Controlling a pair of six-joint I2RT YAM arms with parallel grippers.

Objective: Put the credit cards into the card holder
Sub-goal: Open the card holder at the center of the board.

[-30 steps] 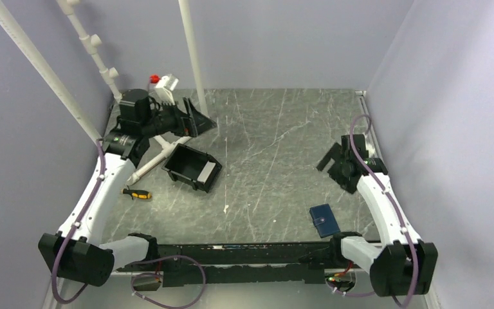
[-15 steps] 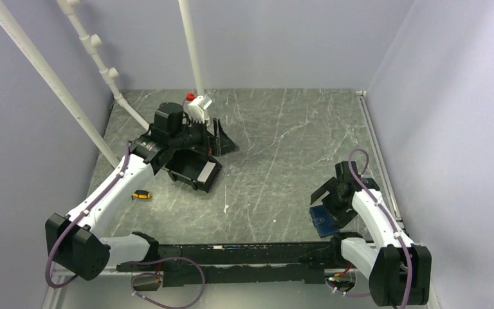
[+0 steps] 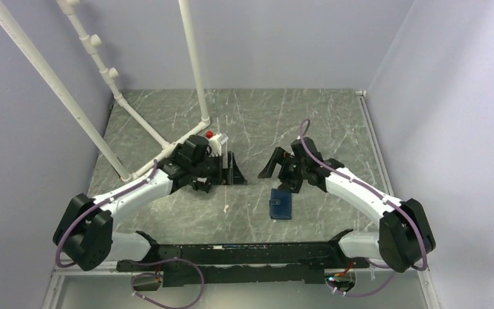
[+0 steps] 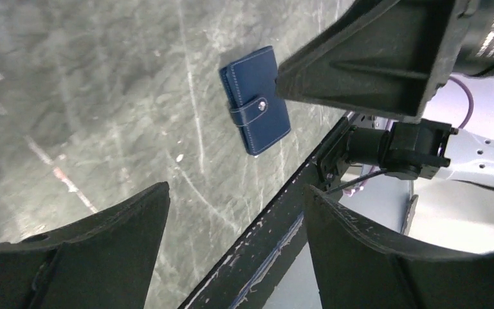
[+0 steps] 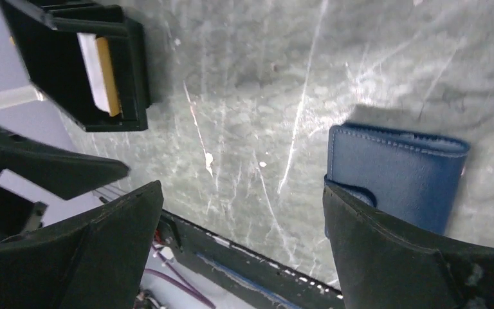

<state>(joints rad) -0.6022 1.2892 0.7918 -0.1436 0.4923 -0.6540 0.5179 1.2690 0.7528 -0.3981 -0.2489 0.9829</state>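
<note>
Since the overhead picture of a second earlier showed the arms far apart, we noted first that both had swung to the middle of the dark green marbled table [image 3: 309,122]. The left gripper [image 3: 230,172] had come in from the far-left corner. The right gripper [image 3: 280,175] had come in from the right edge. The small flat navy-blue leather card holder [image 3: 280,204] had shifted too, from the near right towards the centre. It lay flat on the table just on the near side of the right gripper, with its snap tab fastened across it.

Left gripper: fingers spread, nothing between them. Right gripper: fingers spread wide, nothing held. In the right wrist view the card holder [image 5: 399,174] lay on the table, partly hidden behind one finger.

Count:
- One card holder.
- One black plastic bin [image 5: 77,64], seen clearly only from the right wrist. We could make out only a bit of it overhead.
- Two thin rectangular credit cards standing inside that bin, one pale whitish [image 5: 90,61] and one orange-tan [image 5: 107,74], side by side and touching.
- Two grippers.
</note>
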